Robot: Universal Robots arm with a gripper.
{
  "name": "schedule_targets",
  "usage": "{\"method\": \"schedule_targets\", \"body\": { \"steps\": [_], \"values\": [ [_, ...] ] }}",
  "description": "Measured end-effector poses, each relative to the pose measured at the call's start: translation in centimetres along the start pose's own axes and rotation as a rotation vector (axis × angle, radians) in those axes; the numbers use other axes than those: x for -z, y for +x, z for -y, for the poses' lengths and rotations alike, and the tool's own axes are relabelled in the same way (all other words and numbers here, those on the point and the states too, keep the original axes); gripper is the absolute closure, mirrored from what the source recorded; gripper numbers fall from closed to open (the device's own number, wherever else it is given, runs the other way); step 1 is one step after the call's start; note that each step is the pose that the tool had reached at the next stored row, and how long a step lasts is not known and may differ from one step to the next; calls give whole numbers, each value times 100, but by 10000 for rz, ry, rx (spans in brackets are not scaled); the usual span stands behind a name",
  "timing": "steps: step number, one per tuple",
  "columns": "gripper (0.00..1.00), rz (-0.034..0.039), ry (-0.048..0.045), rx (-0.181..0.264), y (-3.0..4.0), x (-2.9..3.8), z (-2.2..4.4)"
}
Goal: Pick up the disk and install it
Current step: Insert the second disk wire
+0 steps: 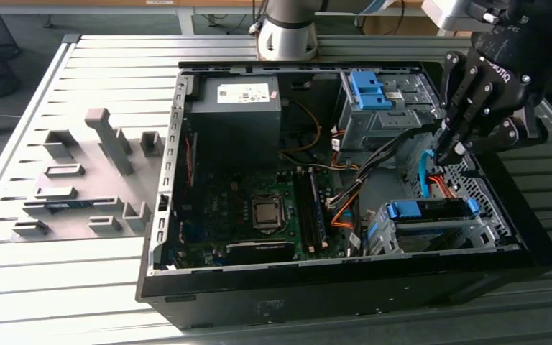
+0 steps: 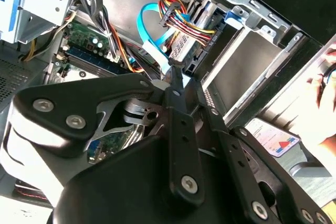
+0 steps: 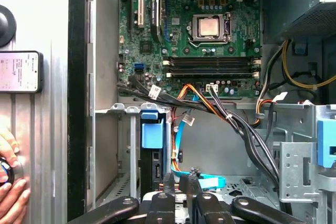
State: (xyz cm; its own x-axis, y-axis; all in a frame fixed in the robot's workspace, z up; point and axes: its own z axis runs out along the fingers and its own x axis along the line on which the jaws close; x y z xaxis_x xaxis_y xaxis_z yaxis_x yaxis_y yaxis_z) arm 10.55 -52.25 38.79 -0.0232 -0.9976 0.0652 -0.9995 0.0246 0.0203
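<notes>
You get bright daylight across the slatted table (image 1: 26, 287) in the exterior view, with glare washing out its near slats. The open computer case (image 1: 353, 295) stays dim inside, its motherboard (image 1: 256, 215) in shadow. In the second wrist view, the close gripper (image 2: 176, 72) looks soft and dark.

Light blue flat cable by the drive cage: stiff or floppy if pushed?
Likely floppy: the light blue cable hangs in a loose loop. Probably light, being a thin ribbon. It could snag the coloured wire bundle right beside it.
</notes>
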Motion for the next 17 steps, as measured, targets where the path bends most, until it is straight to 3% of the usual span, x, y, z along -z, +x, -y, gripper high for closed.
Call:
{"method": "schedule_targets", "body": {
  "steps": [9, 17],
  "values": [
    [76, -2, 0, 0, 2, 42, -1],
    [76, -83, 1, -1, -22, -46, 1]
  ]
}}
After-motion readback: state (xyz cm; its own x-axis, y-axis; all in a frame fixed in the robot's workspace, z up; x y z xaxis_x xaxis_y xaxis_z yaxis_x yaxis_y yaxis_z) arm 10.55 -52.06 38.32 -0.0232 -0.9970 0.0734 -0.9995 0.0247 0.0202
